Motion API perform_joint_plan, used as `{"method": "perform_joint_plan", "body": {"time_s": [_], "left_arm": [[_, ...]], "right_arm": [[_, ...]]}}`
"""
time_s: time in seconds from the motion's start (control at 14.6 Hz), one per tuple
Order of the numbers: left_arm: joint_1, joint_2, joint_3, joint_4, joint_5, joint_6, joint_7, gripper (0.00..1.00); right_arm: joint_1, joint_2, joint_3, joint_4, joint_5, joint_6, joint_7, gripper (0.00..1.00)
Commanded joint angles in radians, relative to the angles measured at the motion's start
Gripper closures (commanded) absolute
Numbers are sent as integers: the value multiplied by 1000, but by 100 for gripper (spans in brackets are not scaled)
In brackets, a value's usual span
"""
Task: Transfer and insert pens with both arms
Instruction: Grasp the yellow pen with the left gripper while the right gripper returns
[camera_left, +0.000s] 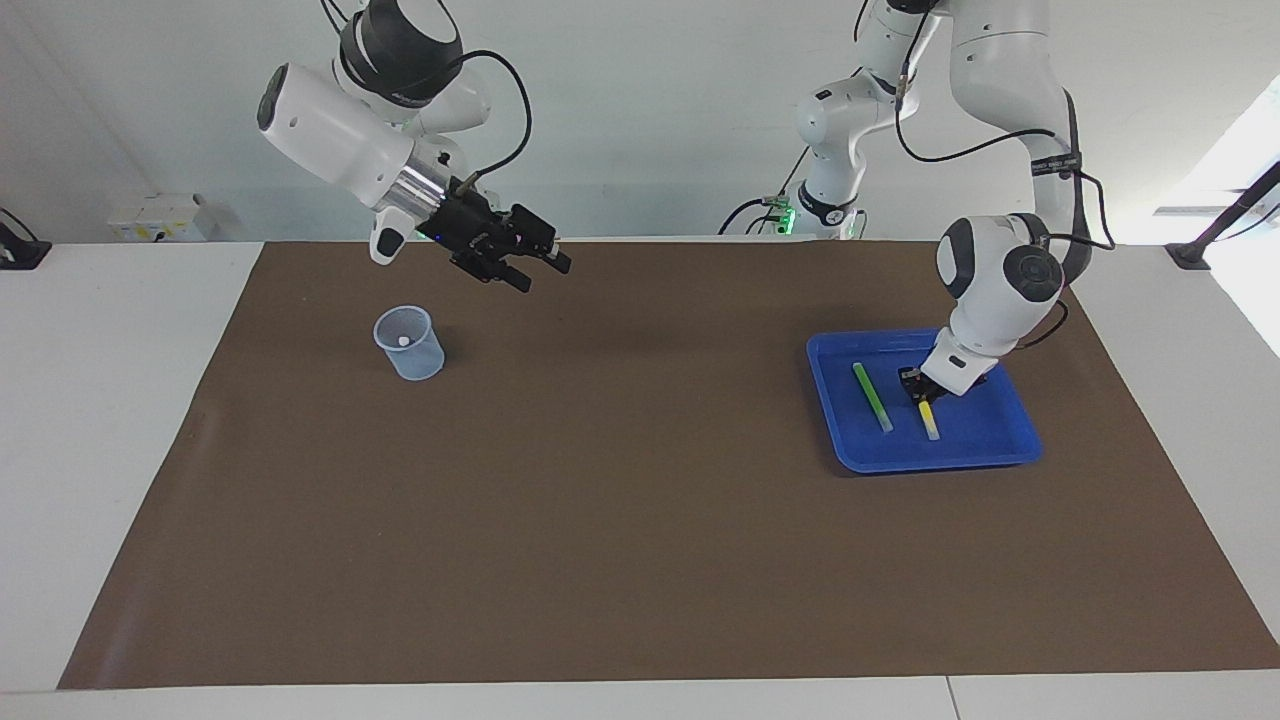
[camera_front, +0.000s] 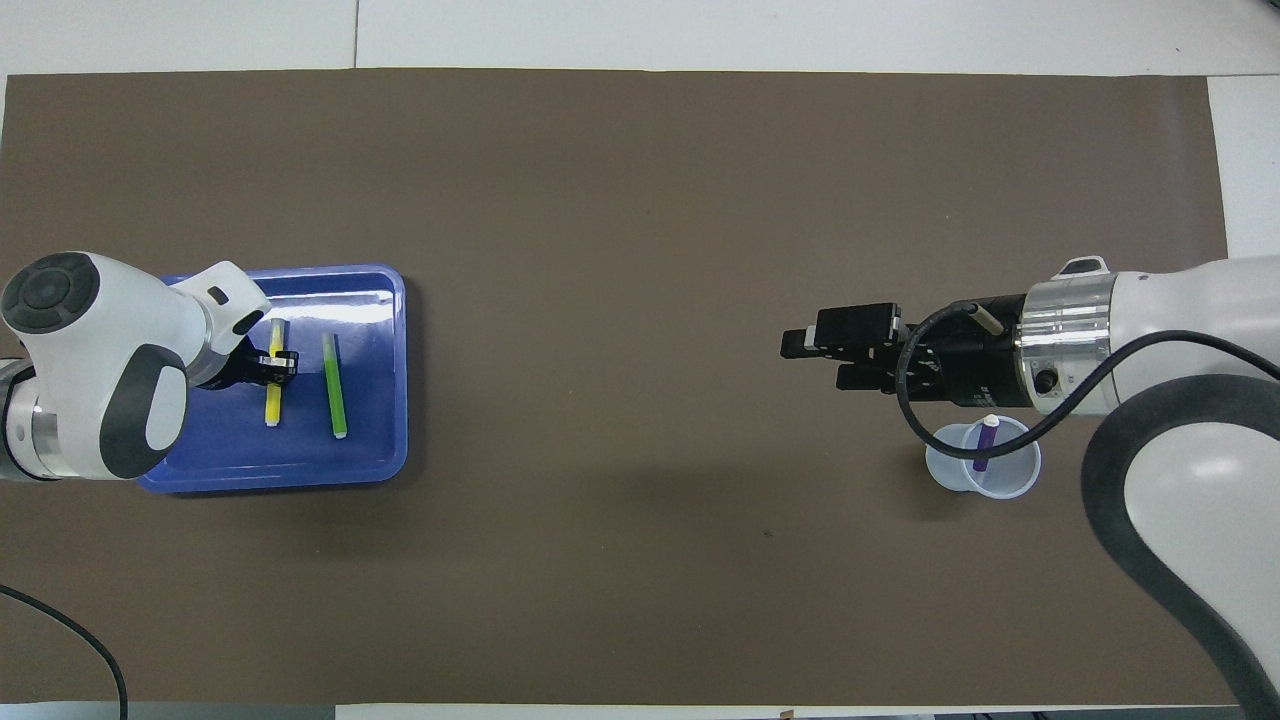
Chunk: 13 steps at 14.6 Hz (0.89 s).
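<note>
My left gripper (camera_left: 915, 385) (camera_front: 283, 365) is down in the blue tray (camera_left: 985, 432) (camera_front: 300, 470), shut on the yellow pen (camera_left: 929, 420) (camera_front: 272, 398) near its middle. The green pen (camera_left: 872, 397) (camera_front: 334, 385) lies flat in the tray beside it. The purple pen (camera_front: 982, 448) leans inside a clear plastic cup (camera_left: 410, 345) (camera_front: 985, 462), and only its pale tip (camera_left: 402, 341) shows in the facing view. My right gripper (camera_left: 542, 275) (camera_front: 812, 358) hangs open and holds nothing, over the mat beside the cup, toward the table's middle.
A brown mat (camera_left: 620, 480) (camera_front: 620, 200) covers most of the white table. The tray sits at the left arm's end and the cup at the right arm's end. Smaller white arm bases with green lights (camera_left: 790, 215) stand at the table's edge by the robots.
</note>
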Motion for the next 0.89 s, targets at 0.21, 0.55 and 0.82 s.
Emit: {"method": "perform_joint_plan", "body": {"time_s": [0.21,0.55,0.82], "left_arm": [[-21,-11,-2,234,-139,-319,-125,100],[-88,-29,-28,326,-304,-459,-502,100],[-93,-68,-110,323,-466,-452,-918,100]], "right_arm": [[97,-21,2,-27,24,111,53,6],[101,-21,12,-27,24,124,80,6],[108,-18,21,-27,24,156,80,6]]}}
